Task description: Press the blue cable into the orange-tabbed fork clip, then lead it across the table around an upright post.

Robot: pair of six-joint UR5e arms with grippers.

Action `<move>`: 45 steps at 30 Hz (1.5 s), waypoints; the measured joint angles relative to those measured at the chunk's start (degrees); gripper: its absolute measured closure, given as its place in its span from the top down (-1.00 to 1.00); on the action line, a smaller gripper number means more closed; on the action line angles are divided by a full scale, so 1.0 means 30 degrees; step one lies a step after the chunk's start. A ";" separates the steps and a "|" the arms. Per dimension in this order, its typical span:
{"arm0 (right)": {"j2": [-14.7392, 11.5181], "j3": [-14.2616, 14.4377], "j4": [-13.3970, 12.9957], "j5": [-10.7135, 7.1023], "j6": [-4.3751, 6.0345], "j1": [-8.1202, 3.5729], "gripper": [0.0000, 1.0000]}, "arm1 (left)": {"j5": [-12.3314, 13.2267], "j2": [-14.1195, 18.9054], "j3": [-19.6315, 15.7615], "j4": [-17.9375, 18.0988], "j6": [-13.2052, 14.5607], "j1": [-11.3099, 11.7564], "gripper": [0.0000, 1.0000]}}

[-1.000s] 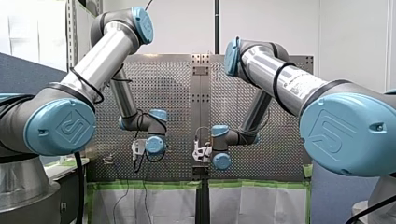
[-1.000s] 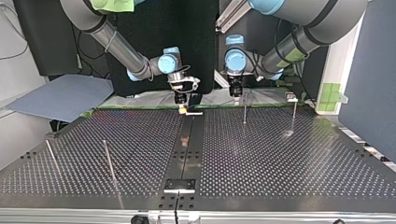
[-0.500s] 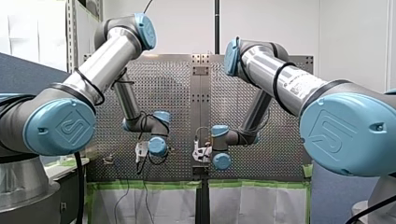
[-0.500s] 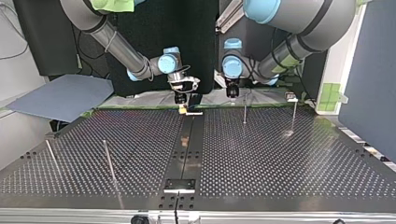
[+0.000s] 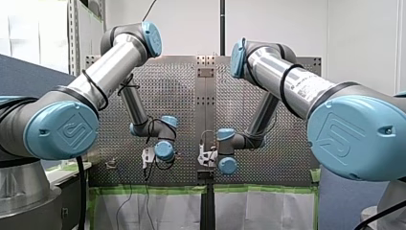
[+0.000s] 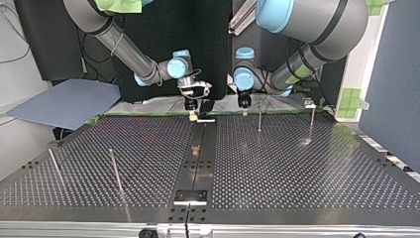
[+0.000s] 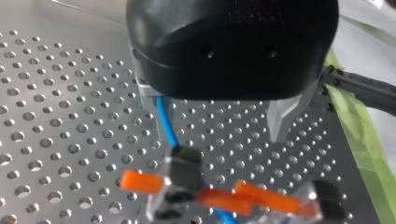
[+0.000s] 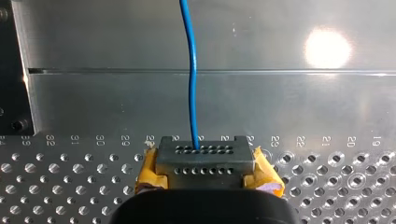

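Observation:
In the left wrist view my left gripper [image 7: 219, 135] stands open, with bare metal fingers [image 7: 281, 119] wide apart above the clear fork clip [image 7: 187, 170] and its orange tabs [image 7: 264, 198]. The blue cable [image 7: 166, 121] runs beside one finger down into the clip, touching no finger. My right gripper [image 8: 205, 179] has its yellow pads [image 8: 148, 173] shut on a grey block with holes [image 8: 205, 161], and the blue cable [image 8: 190, 84] leaves that block straight ahead. In the top view my right gripper [image 6: 198, 106] is at the table's far edge near the middle, with my left gripper [image 6: 243, 101] just beside it.
Two thin upright posts [image 6: 259, 120] [image 6: 312, 123] stand near the far edge at the top view's right. Two more posts [image 6: 115, 171] [image 6: 54, 166] stand at its near left. A dark plate [image 6: 190, 196] sits at the near middle of the perforated table [image 6: 297, 173].
My left arm has slid toward the table's middle, to the top view's left, closer to my right gripper. My right arm has not moved.

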 joint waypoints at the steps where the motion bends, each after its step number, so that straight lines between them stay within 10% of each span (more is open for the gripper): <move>1: 0.0002 0.0001 -0.0001 0.0000 0.0001 -0.0002 -1.00 | -0.0009 0.0016 0.0016 -0.0019 0.0019 0.0000 1.00; 32: 0.0116 0.0002 -0.0037 0.0001 -0.0038 -0.0155 -1.00 | -0.0275 0.0846 0.0148 -0.0003 0.1160 -0.0314 1.00; 37: 0.0126 0.0002 -0.0054 0.0001 -0.0045 -0.0166 -1.00 | -0.0237 0.0843 0.0148 -0.0021 0.1211 -0.0363 0.11; 39: 0.0142 0.0002 -0.0058 0.0001 -0.0039 -0.0171 -1.00 | -0.0406 0.0846 0.0148 -0.0024 0.1321 -0.0371 -0.62; 45: 0.0163 0.0002 -0.0084 0.0001 -0.0029 -0.0180 -1.00 | -0.0828 0.0843 0.0148 -0.0036 0.1790 -0.0458 -1.00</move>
